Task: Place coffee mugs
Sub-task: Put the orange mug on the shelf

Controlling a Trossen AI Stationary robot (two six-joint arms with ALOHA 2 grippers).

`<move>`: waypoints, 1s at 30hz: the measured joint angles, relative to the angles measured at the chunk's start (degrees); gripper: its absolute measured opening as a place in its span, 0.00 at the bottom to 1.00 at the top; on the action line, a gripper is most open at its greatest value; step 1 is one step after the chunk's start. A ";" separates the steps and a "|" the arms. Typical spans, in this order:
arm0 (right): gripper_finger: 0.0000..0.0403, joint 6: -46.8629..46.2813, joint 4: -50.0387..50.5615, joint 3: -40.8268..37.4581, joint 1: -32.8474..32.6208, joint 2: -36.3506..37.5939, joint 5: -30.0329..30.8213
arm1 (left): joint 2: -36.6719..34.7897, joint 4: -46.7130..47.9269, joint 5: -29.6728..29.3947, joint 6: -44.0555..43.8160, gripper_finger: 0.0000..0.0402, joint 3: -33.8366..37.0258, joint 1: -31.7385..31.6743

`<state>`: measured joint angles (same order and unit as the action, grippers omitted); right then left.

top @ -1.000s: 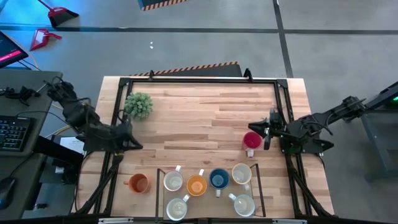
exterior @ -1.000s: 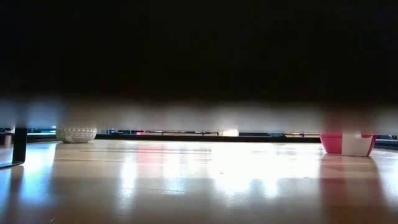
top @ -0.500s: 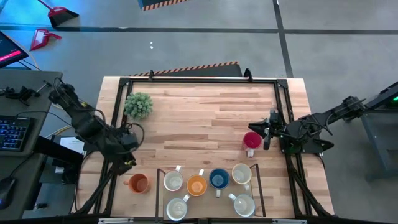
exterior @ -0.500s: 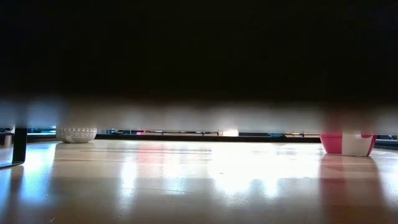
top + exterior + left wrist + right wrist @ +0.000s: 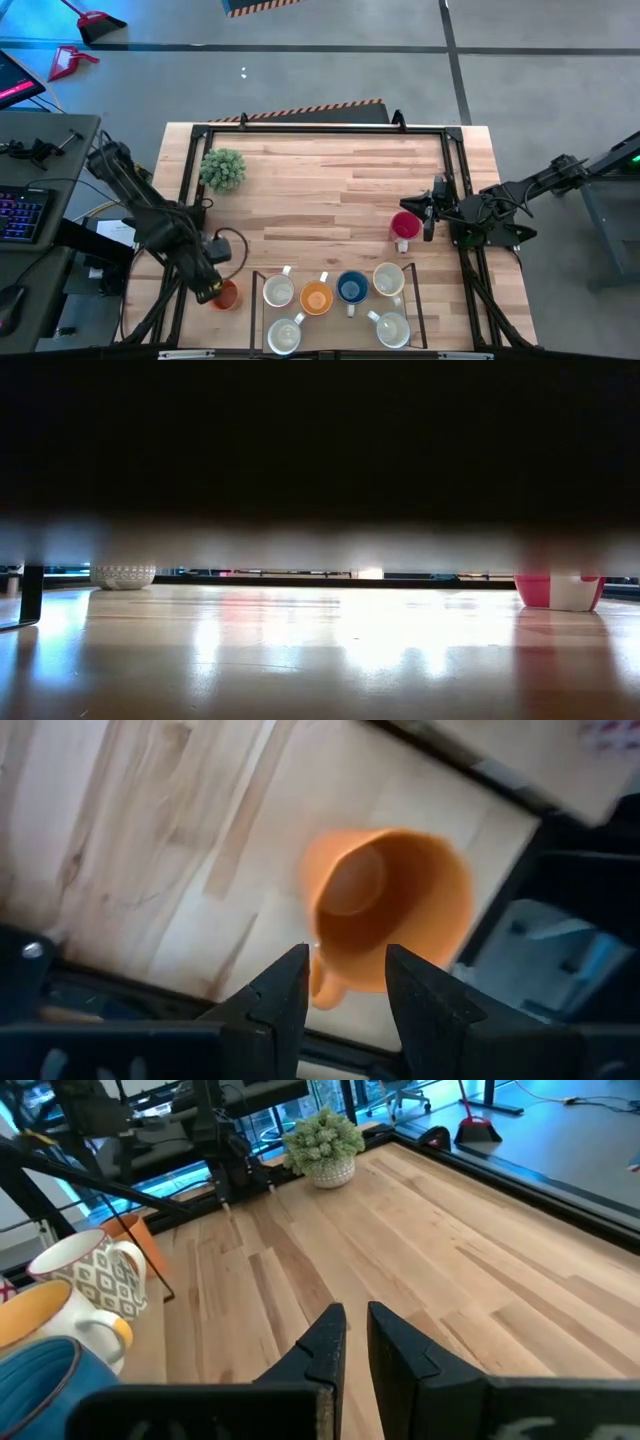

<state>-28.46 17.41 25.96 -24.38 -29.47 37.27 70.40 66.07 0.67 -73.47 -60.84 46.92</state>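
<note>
The left gripper (image 5: 212,289) is poised directly above the round orange ceramic mug (image 5: 390,905) that stands outside the rack at the near left of the table; in the left wrist view its two dark fingers (image 5: 282,995) are spread part-way, with the mug's rim and stubby handle seen between and beyond them. Nothing is held. The step in hand is judged to be the approach for a pick of this mug. A further descent is called for next, with the fingers brought either side of the wall or the handle before closing, and then a lift clear of the rack's edge.

The thin black wire rack (image 5: 254,280) just beside this mug is already loaded with six mugs: in its far row a white mug (image 5: 279,291), a second orange mug (image 5: 316,298), a glossy blue mug (image 5: 351,288) and a patterned cream mug (image 5: 389,279); in its near row two more white mugs (image 5: 285,335) (image 5: 391,328). All stand upright with open mouths up, and nothing is seen inside any of them.

The right gripper (image 5: 428,212) waits at the right side of the table, just beside the red mug (image 5: 404,226), which stands on the bare wood beyond the rack; its fingers are nearly closed in the right wrist view and grip nothing. The bushy green potted plant (image 5: 222,168) stands well apart at the far left of the light wooden table (image 5: 320,190).
</note>
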 joint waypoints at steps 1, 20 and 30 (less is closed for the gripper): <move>0.06 -0.02 -0.01 0.00 0.00 0.00 -0.41 | 0.99 0.40 0.00 -0.02 0.31 0.00 0.31; 0.06 -0.06 -1.36 0.00 0.02 0.00 -4.62 | 9.03 -0.49 -2.84 -5.08 0.31 0.04 1.49; 0.06 -0.06 -3.56 0.00 0.02 -0.02 -6.27 | 12.02 -0.18 -2.84 -5.96 0.31 0.04 1.49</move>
<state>-28.51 13.85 25.96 -24.36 -29.49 31.00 82.42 65.89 -2.17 -79.43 -60.80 48.40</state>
